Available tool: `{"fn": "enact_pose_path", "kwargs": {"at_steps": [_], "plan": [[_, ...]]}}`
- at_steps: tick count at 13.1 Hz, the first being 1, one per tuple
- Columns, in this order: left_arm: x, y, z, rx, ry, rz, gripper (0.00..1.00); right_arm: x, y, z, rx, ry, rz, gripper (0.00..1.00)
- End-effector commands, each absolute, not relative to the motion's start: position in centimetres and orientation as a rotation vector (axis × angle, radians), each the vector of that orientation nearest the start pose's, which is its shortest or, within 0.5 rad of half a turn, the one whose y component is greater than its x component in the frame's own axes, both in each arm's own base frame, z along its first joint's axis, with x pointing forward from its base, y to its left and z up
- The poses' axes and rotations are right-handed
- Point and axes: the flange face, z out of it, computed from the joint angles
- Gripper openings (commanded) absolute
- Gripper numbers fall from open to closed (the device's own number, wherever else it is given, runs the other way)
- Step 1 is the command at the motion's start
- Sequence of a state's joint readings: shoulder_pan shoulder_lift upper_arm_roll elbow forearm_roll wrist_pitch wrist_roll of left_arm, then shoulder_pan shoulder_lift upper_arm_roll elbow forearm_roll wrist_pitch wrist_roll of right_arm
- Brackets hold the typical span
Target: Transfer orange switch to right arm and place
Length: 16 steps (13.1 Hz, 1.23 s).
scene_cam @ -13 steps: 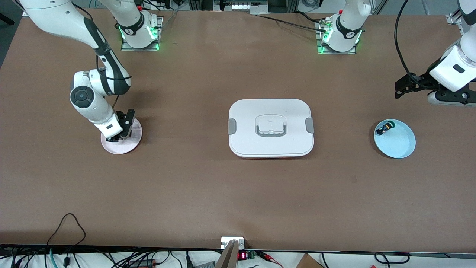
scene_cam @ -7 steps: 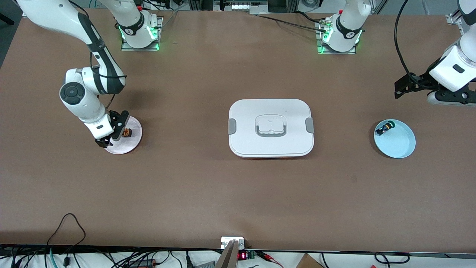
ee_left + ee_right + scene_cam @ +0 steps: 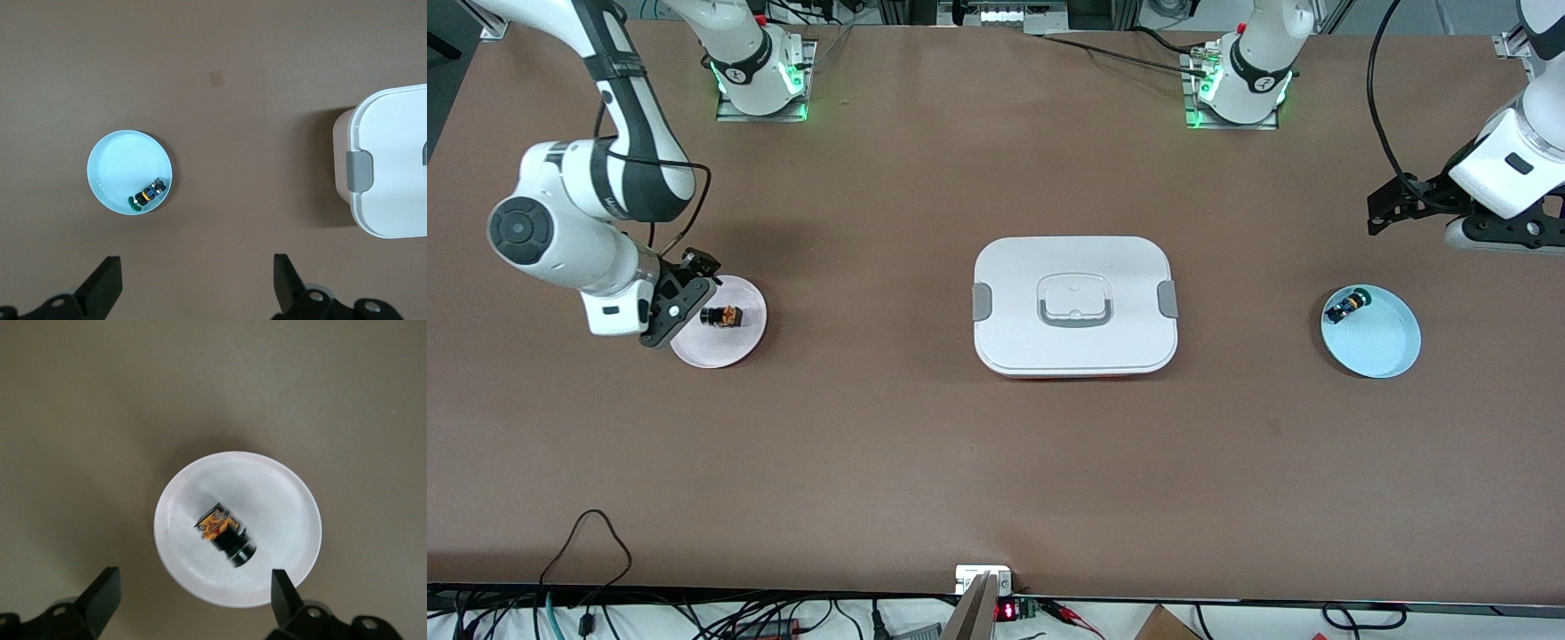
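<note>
1 tiny, light, rigid orange-capped black switch [image 3: 721, 316] lies in the white dish [image 3: 740, 349] (grip its black body); the right gripper [image 3: 679, 296] above is spread, and the left gripper [image 3: 1409, 206] waits spread.

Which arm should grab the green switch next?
Left, probably. The open left end effector hangs near the blue dish holding the green switch; the right end effector is over the pink plate's edge.

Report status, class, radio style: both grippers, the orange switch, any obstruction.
Right gripper open, over the pink plate's edge. Left gripper open, waiting at its own end. Orange switch lying on the pink plate, released. Nothing in the way.
</note>
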State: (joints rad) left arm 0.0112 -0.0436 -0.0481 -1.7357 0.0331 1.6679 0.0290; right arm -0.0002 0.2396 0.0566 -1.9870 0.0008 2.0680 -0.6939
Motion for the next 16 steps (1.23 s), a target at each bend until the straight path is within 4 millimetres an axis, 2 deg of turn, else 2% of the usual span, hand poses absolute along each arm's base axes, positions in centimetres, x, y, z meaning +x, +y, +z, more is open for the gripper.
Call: {"fn": "enact_pose_path", "kwargs": {"at_steps": [1,3,5,6,8,9,11,12,14,16], "plan": [[54.0,-1.9,58.2,-3.116,0.125,0.038,1.0,58.2,3.8,35.3,-2.896,-0.783,0.305,1.0],[54.0,-1.9,58.2,-3.116,0.127,0.043,1.0,58.1,4.3,37.8,-2.923,-0.597,0.344,1.0],[54.0,-1.9,58.2,-3.116,0.127,0.046,1.0,58.2,5.3,41.7,-2.957,-0.43,0.403,1.0],[54.0,-1.8,58.2,-3.115,0.125,0.046,1.0,58.3,6.2,44.0,-2.965,-0.388,0.425,1.0],[54.0,-1.9,58.2,-3.116,0.127,0.046,1.0,57.7,9.4,49.5,-3.004,-0.331,0.451,1.0],[54.0,-1.9,58.2,-3.116,0.13,0.046,1.0,57.6,9.9,52.8,-3.018,-0.326,0.442,1.0],[54.0,-1.9,58.2,-3.116,0.13,0.046,1.0,58.0,9.2,58.2,-3.097,-0.345,0.335,1.0],[54.0,-1.8,58.2,-3.116,0.127,0.046,1.0,58.5,8.1,59.9,-3.145,-0.322,0.249,1.0],[54.0,-1.8,58.2,-3.116,0.127,0.046,1.0,60.1,6.4,61.2,-3.181,-0.249,0.051,1.0],[54.0,-1.7,58.2,-3.116,0.127,0.048,1.0,60.3,4.4,60.1,-3.185,-0.101,0.067,1.0]]}}
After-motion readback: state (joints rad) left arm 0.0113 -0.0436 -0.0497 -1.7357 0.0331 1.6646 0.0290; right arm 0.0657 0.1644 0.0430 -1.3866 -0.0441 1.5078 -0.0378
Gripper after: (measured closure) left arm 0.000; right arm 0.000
